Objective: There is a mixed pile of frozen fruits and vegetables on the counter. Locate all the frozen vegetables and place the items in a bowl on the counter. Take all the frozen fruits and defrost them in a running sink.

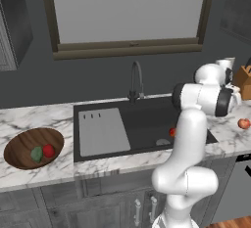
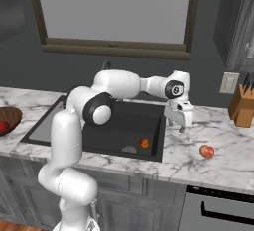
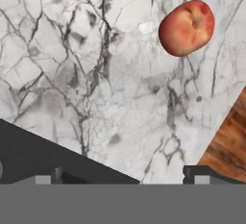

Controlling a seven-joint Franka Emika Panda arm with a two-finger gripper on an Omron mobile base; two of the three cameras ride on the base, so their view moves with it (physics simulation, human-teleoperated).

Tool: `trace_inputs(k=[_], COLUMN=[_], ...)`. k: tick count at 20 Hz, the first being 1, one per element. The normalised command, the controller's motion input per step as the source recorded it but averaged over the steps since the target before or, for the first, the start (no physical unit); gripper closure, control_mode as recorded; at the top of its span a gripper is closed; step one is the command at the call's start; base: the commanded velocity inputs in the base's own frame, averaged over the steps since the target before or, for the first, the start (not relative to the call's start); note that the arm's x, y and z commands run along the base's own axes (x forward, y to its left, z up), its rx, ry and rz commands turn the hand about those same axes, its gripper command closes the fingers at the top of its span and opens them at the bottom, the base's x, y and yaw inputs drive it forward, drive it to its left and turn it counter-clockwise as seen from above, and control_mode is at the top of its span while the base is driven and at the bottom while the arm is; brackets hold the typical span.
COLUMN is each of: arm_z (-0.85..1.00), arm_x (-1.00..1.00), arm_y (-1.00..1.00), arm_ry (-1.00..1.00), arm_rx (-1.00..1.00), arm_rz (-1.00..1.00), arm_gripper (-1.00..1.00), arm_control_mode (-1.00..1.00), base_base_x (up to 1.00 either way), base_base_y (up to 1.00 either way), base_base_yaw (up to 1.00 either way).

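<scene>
My gripper [image 2: 179, 125] hangs open and empty over the marble counter [image 2: 198, 136], just right of the black sink [image 1: 142, 122]. In the hand view its fingertips [image 3: 201, 175] stand wide apart, and the pinkish-red peach [image 3: 186, 27] lies on the marble ahead of them. The peach [image 2: 207, 151] rests a short way right of the gripper, apart from it. The orange fruit [image 2: 144, 143] lies in the sink basin near the drain. At the far left, the wooden bowl [image 1: 24, 144] holds the dark green lump [image 1: 37, 154] and the bright red round item [image 1: 48, 150]. The tiny yellow-green piece is hidden.
A dark curved faucet [image 1: 136, 80] rises behind the sink, and a pale ribbed panel [image 1: 102, 131] covers the basin's left part. A wooden knife block [image 2: 242, 106] stands at the back right of the counter. The counter's front edge [image 3: 216, 122] drops to wooden floor.
</scene>
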Motion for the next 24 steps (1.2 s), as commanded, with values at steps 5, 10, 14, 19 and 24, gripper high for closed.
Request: trace_inputs(k=[5, 10, 14, 19, 24], arm_z=[0.06, 0.04, 0.03, 0.01, -0.04], arm_x=[-0.34, -0.19, -0.12, -0.18, 0.01], arm_y=[-0.28, -0.19, -0.14, -0.17, -0.22], arm_ry=[-0.02, -0.03, -0.03, 0.0, -0.05], arm_rx=[-0.05, -0.05, -0.05, -0.02, 0.0], arm_rz=[0.03, 0.04, 0.0, 0.0, 0.0], arm_gripper=[-1.0, -1.0, -1.0, -1.0, -1.0], arm_control_mode=[-1.0, -1.0, -1.0, -1.0, -1.0], base_base_x=[0.0, 0.0, 0.0, 0.0, 0.0], base_base_y=[0.0, 0.0, 0.0, 0.0, 0.0], base_base_yaw=[0.0, 0.0, 0.0, 0.0, 0.0])
